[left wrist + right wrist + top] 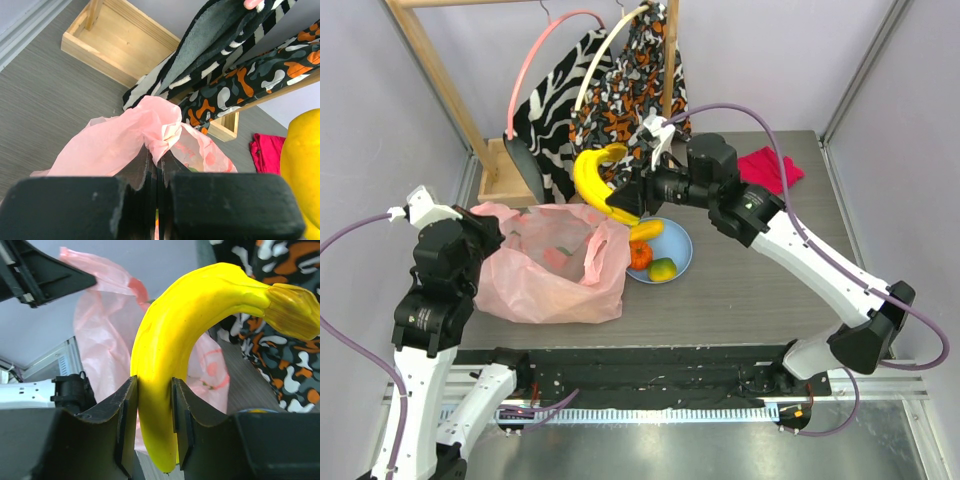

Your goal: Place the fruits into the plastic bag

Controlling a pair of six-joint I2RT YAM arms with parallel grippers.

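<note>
My right gripper is shut on the yellow banana, holding it in the air above the right rim of the plastic bag. The bag is pale pink and crinkly and lies on the table with its mouth facing up. My left gripper is shut on a bunched fold of the bag's left rim. An orange, a green-yellow round fruit and a yellow fruit lie on the blue plate just right of the bag.
A wooden rack stands at the back left with a zebra-striped garment and an orange-and-black patterned garment on hangers, close behind the banana. A red cloth lies at the back right.
</note>
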